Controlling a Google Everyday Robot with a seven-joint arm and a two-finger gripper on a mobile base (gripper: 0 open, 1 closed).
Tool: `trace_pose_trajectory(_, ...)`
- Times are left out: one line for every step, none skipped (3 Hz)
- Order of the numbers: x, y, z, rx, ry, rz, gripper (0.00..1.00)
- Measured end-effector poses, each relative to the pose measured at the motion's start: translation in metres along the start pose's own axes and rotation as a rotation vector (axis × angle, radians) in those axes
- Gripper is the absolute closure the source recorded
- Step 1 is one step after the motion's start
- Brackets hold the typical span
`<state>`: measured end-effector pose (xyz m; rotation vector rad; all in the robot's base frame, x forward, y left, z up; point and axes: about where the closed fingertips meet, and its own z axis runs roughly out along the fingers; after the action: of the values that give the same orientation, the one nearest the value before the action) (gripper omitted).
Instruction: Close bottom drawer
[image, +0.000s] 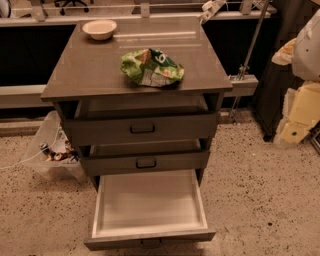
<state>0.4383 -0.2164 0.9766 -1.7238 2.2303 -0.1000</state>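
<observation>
The bottom drawer (150, 237) stands pulled far out from under the worktop (90, 65), at the lower edge of the view, its pale inside exposed. The claw is at the right edge of the view, beside the worktop, and it is spread wide open. Bring the claw against the front panel near the central handle (151, 243) and push straight back, square to the front, to avoid skewing.
</observation>
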Motion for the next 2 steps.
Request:
trace_pose_trajectory(0.0000, 0.0000, 0.0000, 0.000, 0.000, 0.000, 0.00)
trace_pose_trajectory(0.0004, -0.0059, -0.0054, 0.032, -0.021, 0.017, 0.00)
